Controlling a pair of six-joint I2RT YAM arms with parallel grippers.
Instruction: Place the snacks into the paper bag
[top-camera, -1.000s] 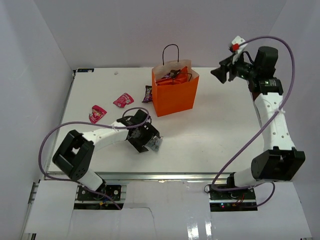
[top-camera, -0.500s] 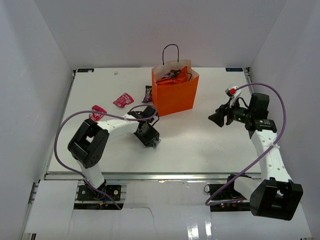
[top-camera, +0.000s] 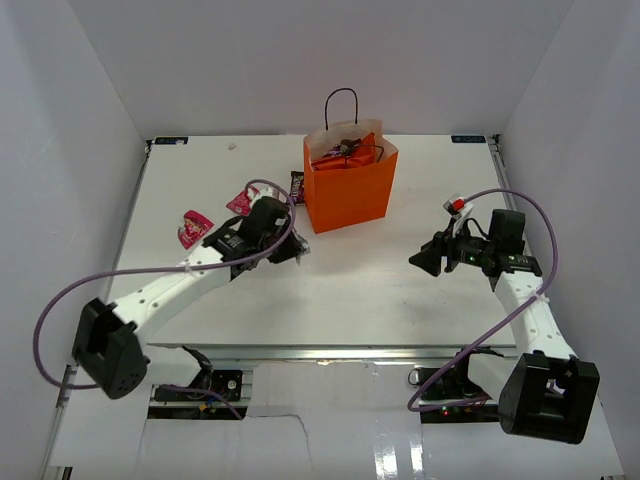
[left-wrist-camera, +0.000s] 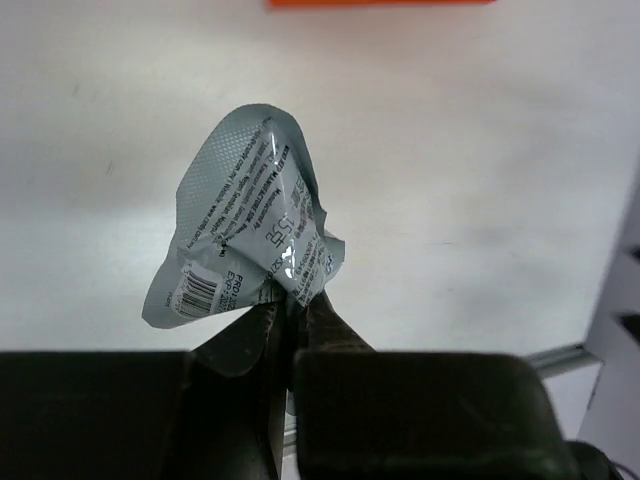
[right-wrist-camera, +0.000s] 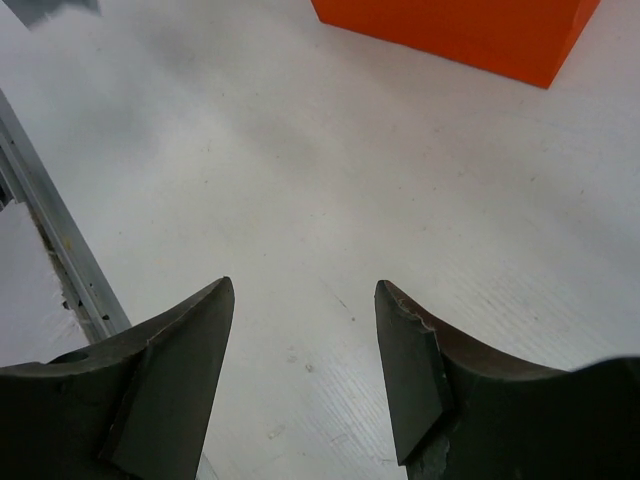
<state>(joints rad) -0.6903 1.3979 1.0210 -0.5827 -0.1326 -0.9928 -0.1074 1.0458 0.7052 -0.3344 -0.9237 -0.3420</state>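
The left gripper (left-wrist-camera: 293, 305) is clenched on the near corner of a silver wrapper (left-wrist-camera: 250, 225). The crumpled packet fans out ahead of the jaws, its length pointing away from them toward the paper bag (top-camera: 350, 190). From the wrist, the bag shows only as an orange strip straight ahead at the top edge. From above, the gripper sits low, near the bag's front left corner. The bag's mouth is above it, so I'd say the wrapper must go up over the rim before it goes forward. The right gripper (right-wrist-camera: 300, 345) stands spread wide and empty, well off to the bag's right, so the left arm is plainly the nearer one.
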